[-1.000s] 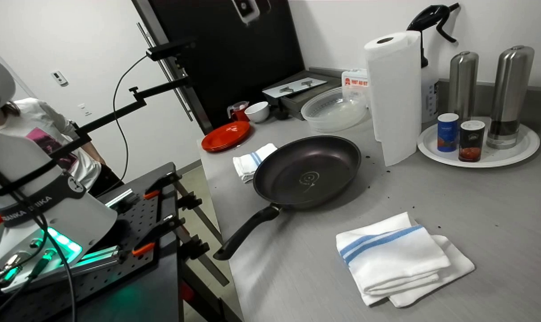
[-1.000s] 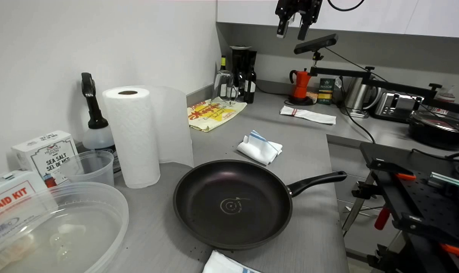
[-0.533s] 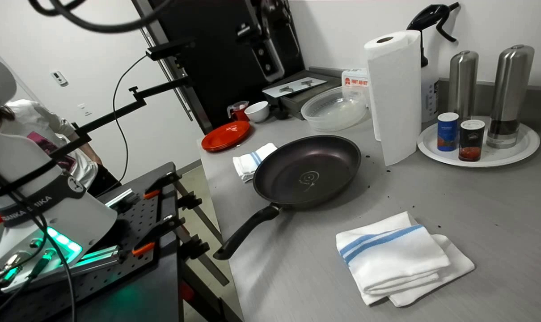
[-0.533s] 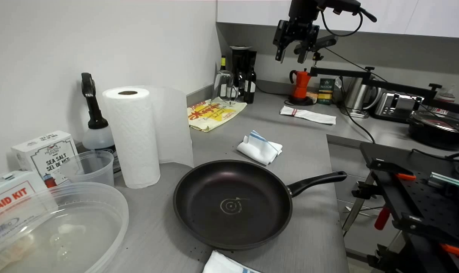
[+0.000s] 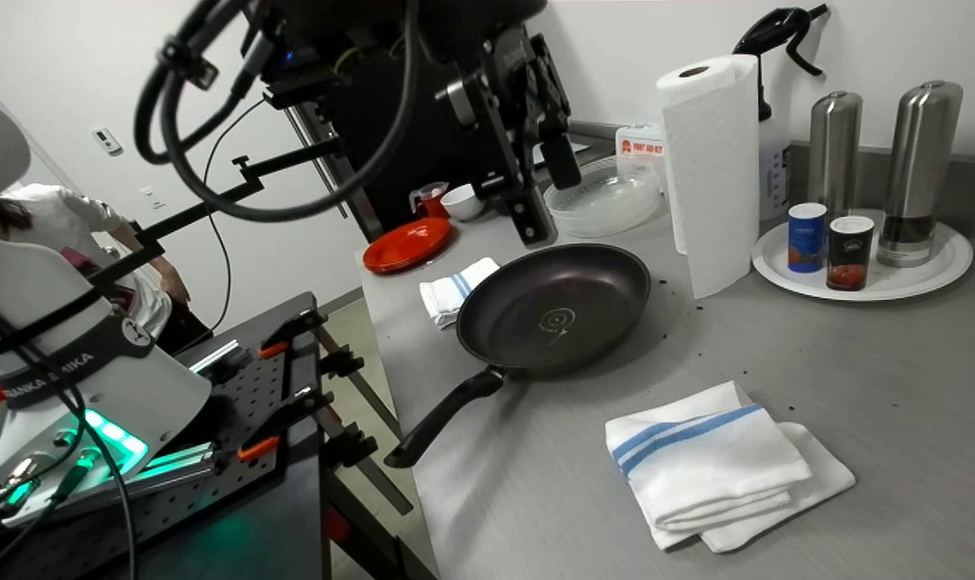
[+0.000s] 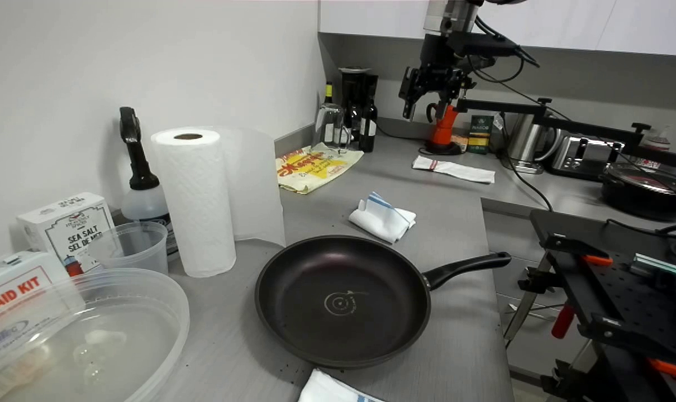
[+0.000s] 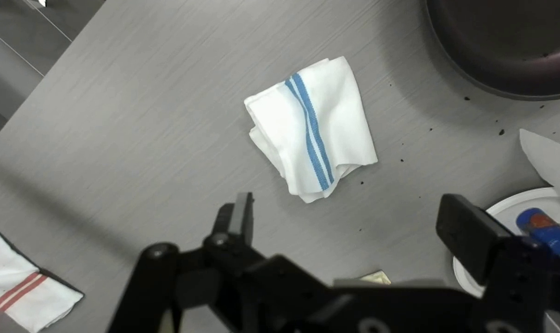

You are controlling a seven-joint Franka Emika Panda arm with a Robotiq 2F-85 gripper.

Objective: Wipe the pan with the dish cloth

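While the pan and the wrist view's blue-striped dish cloth stayed put, the gripper came lower in both exterior views, its fingers spread wide, holding nothing. Cloth lay folded on the counter near the pan, not touching it. Looked like approach for the pick; wiping hadn't started.

Paper towel roll, sea salt box, red plate, blue canister on white plate
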